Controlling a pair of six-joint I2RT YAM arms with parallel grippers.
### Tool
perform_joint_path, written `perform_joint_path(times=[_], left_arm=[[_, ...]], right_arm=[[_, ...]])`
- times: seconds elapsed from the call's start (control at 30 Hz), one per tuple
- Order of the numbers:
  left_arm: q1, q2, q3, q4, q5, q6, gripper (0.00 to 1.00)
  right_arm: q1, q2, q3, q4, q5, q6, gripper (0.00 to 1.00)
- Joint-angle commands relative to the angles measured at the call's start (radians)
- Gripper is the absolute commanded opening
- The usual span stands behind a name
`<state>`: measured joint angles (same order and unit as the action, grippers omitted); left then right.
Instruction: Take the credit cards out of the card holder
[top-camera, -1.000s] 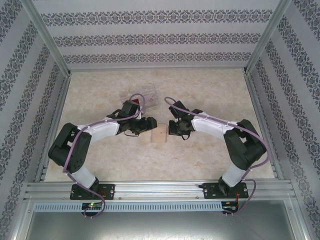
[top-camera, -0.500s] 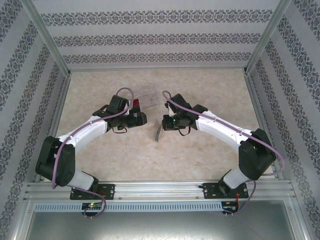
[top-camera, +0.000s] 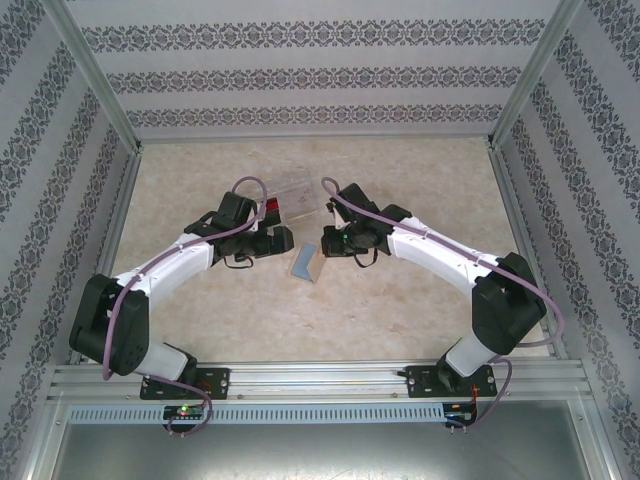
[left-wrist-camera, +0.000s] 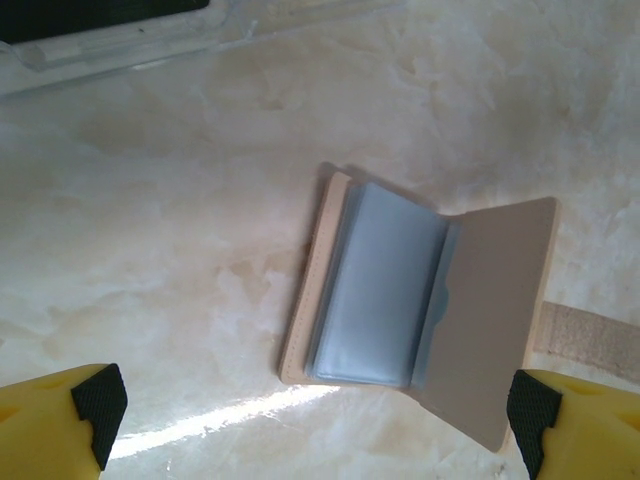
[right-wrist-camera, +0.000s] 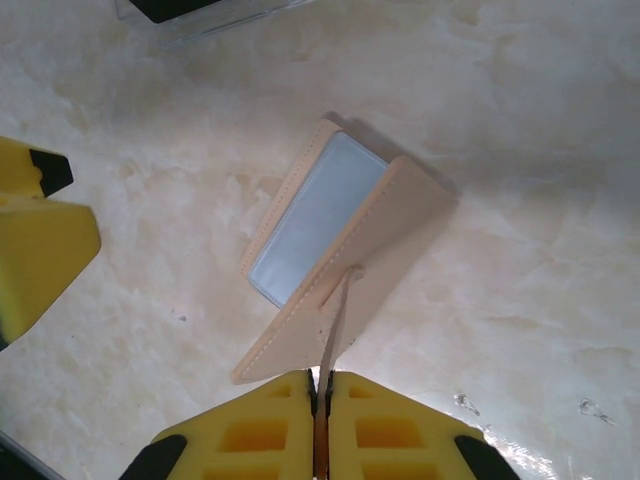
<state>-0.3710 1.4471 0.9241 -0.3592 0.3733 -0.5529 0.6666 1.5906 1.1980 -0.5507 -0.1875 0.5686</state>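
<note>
At the bottom of the right wrist view, your right gripper (right-wrist-camera: 320, 385) is pinched tight on the thin strap (right-wrist-camera: 336, 310) of the card holder (right-wrist-camera: 318, 222); that grip props 1 tan cover panel up at a tilt, while the other panel lies flat on the table (right-wrist-camera: 520, 200) with the grey-blue sleeves facing up. Your left gripper (left-wrist-camera: 310, 415) hangs just above with its jaws spread wide and nothing in them; from its wrist camera the opened holder lies between the 2 black-tipped fingers (left-wrist-camera: 95, 405), touching neither. From above, the 2 grippers face each other near mid-table with the holder just between and slightly nearer you; the clear box (top-camera: 296, 188) sits just beyond the left gripper, with something dark and something red in it that you cannot identify from here. As for progress, I judge you are at the start of the real work: the holder is open and pinned by its strap, so the sleeves are reachable; whether the credit cards sit inside those sleeves is too hazy to tell; the pulling-out itself looks wholly undone, and it likely falls to the free left gripper, coming down at a sleeve's open edge.
</note>
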Motion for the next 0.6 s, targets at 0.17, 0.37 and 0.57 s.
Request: perform_joint_path(times=[0.17,0.37,0.57], left_arm=[[0.001,0.041,-0.023,0.135,0.184,-0.038,0.98],[-0.063,0.103,0.011,0.187,0.211,-0.065,0.89],[-0.152,0.208,0.102,0.221,0.194,-0.071,0.69]], right_arm=[[-0.105,-0.083,-0.147,-0.024,0.071,-0.013,0.1],[-0.203,-0.08,-0.23,0.02,0.052,-0.043,0.1],[-0.27,-0.029,-0.24,0.062,0.012,-0.069,0.1]])
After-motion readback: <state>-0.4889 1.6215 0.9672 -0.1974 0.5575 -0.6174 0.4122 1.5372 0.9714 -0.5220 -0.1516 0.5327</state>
